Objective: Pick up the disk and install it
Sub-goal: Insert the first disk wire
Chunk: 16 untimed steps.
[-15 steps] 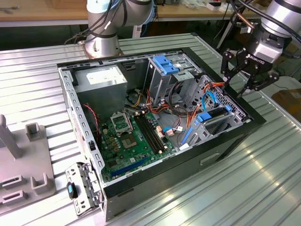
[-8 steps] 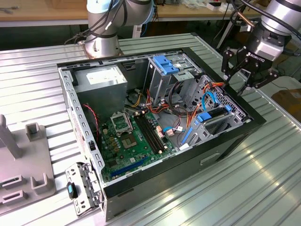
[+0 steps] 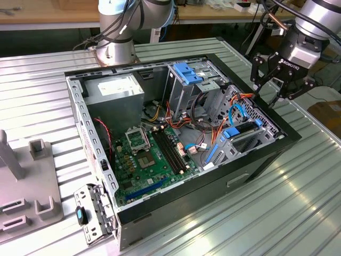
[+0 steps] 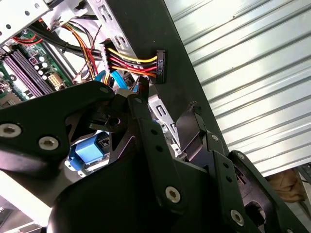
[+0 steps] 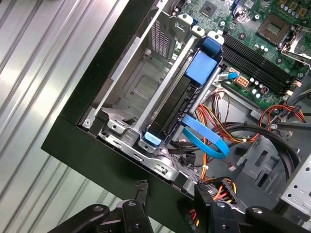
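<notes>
The disk [image 3: 244, 128] stands on edge in the metal drive bay [image 5: 138, 92] at the corner of the open computer case on the exterior view's right. Its blue carrier rail [image 5: 201, 68] runs along its dark side [image 5: 177, 104]. A piece of that blue carrier [image 4: 90, 150] shows behind the fingers in the second wrist view. My gripper [image 3: 264, 100] hangs above the case's black rim, just outside the bay. It is open and empty in both wrist views [image 5: 171, 187] [image 4: 167, 99].
The case holds a green motherboard [image 3: 149, 154], a grey box with a white sticker [image 3: 114, 88] and an upright cage with a blue latch [image 3: 186, 72]. A blue ribbon cable [image 5: 206, 141] and a loose power plug [image 4: 160, 63] lie beside the bay. A grey fixture [image 3: 26, 181] stands at the exterior view's left.
</notes>
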Each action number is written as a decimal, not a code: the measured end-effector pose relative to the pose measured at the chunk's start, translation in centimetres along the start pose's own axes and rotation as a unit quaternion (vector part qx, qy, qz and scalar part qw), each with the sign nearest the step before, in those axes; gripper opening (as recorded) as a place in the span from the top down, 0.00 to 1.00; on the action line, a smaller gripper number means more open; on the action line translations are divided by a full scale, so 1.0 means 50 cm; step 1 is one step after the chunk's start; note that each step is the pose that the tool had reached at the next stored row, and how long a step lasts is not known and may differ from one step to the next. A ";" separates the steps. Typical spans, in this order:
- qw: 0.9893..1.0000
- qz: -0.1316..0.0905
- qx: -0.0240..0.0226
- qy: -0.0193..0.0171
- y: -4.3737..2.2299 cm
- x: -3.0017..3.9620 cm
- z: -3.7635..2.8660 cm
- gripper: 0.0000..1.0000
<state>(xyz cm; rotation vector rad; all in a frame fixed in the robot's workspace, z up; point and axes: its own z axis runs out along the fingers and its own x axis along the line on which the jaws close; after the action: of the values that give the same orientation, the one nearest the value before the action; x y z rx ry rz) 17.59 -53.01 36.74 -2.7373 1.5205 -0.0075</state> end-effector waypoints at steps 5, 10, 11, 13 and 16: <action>1.000 0.000 0.000 0.000 0.000 0.000 0.000 0.50; 1.000 -0.004 0.000 0.000 -0.001 -0.002 0.000 0.50; 1.000 -0.008 0.000 0.000 -0.001 -0.002 0.000 0.50; 1.000 -0.027 0.000 0.000 -0.003 -0.006 0.000 0.50; 0.999 -0.040 0.000 0.000 -0.005 -0.007 0.000 0.50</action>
<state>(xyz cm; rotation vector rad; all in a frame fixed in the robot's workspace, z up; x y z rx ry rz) 17.63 -52.58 36.75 -2.7961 1.4093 -0.0069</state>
